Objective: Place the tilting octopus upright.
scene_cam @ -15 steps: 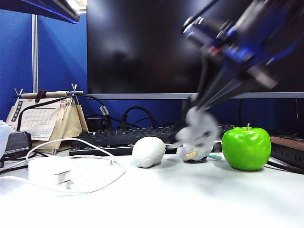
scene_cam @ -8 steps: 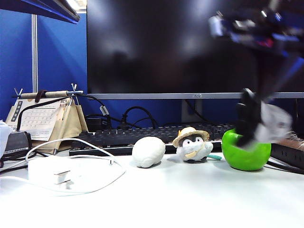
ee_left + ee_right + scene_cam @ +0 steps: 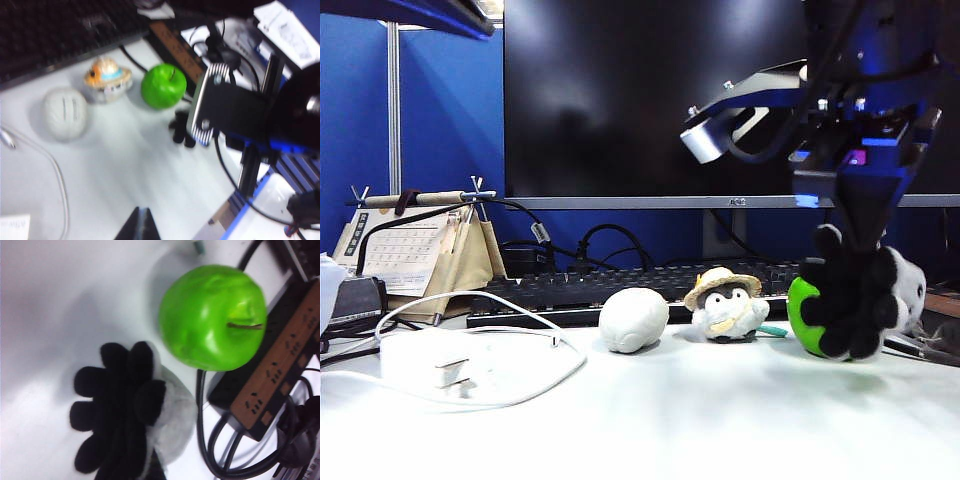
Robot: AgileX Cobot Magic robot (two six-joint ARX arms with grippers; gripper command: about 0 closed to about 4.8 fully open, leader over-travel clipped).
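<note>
One octopus (image 3: 865, 300), clamped in the closed right claw (image 3: 860, 250) before one apple (image 3: 807, 315); left claw (image 3: 139, 227) closed and empty

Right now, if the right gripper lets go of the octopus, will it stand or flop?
Held off the table by the right gripper, the octopus looks soft and light. Its stubby tentacles probably steady it; the round head may tip it toward the apple.

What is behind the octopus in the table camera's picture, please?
The green apple sits behind the octopus, which the right tool holds up, black undersides facing the camera. Only the apple's left edge shows there; the rest is covered. The left tool is away from both.
</note>
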